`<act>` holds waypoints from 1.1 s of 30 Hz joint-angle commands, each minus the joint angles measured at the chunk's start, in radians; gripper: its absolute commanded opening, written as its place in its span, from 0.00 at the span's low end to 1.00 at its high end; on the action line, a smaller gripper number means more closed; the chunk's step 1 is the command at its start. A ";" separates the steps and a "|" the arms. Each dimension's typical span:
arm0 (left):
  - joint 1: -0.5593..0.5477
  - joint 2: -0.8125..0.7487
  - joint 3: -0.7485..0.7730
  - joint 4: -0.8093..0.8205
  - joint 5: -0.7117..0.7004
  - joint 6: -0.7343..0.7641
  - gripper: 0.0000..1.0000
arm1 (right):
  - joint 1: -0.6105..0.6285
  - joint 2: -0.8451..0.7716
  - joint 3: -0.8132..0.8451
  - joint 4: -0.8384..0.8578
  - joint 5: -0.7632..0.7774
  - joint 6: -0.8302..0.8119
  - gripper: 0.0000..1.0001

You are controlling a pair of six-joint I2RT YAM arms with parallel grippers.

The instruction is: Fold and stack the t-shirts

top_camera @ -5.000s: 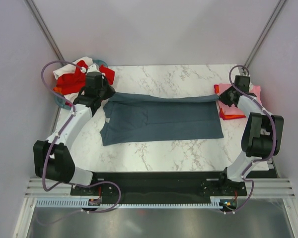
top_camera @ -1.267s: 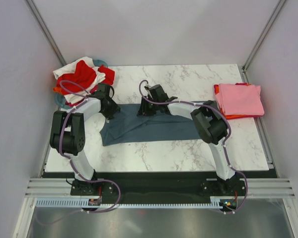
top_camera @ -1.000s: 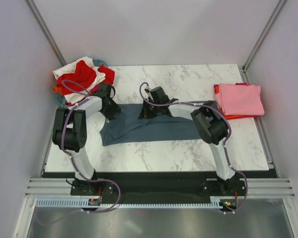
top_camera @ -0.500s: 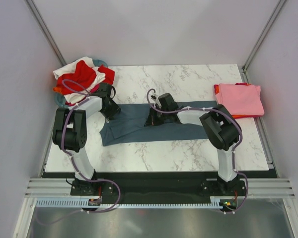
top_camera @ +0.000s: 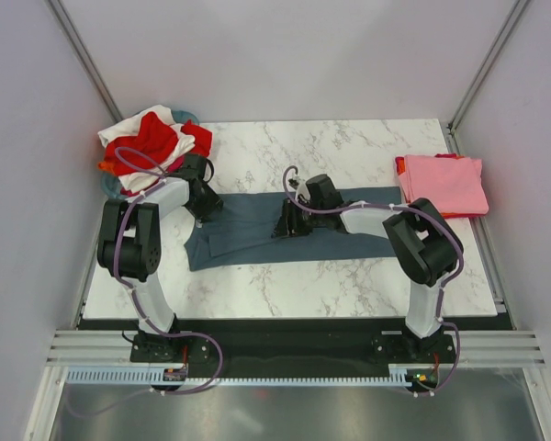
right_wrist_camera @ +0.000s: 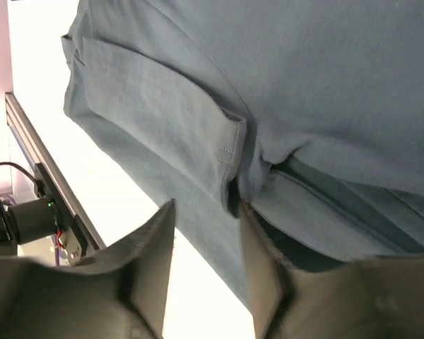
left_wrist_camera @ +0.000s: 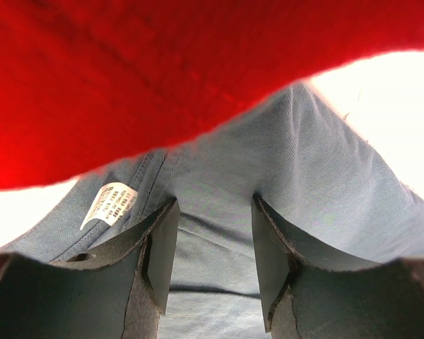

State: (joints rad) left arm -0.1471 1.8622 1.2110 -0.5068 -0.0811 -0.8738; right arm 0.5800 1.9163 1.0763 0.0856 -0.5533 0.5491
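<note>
A slate blue-grey t-shirt point(top_camera: 243, 241) lies on the marble desk point(top_camera: 349, 280), long axis left to right. The right gripper point(top_camera: 286, 224) is over its middle fold, jaws parted and empty. The left gripper point(top_camera: 203, 211), jaws also parted, is at the collar end. Folded pink t-shirt point(top_camera: 444, 182) at far right

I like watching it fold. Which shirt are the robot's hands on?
The blue-grey t-shirt spread mid-table; the pink shirt lies folded at right, the red ones heaped far left.
</note>
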 commanded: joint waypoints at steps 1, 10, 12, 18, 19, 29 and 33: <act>0.006 0.025 0.016 -0.039 -0.057 0.012 0.54 | -0.002 -0.034 0.068 0.003 -0.031 -0.031 0.51; 0.006 0.000 0.018 -0.055 -0.060 0.010 0.53 | 0.014 0.113 0.316 -0.061 -0.080 -0.077 0.61; 0.006 -0.003 0.021 -0.061 -0.063 0.012 0.53 | 0.023 0.171 0.362 -0.070 -0.108 -0.086 0.61; 0.009 0.015 0.044 -0.078 -0.065 0.009 0.54 | 0.073 0.322 0.525 -0.083 -0.171 -0.090 0.57; 0.009 0.018 0.047 -0.078 -0.059 0.006 0.54 | 0.084 0.354 0.559 -0.083 -0.178 -0.089 0.57; 0.012 0.037 0.065 -0.087 -0.048 0.007 0.54 | 0.104 0.423 0.588 -0.083 -0.286 -0.123 0.57; 0.015 0.038 0.067 -0.088 -0.049 0.010 0.54 | 0.104 0.371 0.492 -0.083 -0.313 -0.156 0.56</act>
State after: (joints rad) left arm -0.1448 1.8824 1.2510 -0.5743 -0.1024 -0.8734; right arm 0.6849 2.3455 1.6253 0.0006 -0.8066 0.4519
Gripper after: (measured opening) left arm 0.536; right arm 0.565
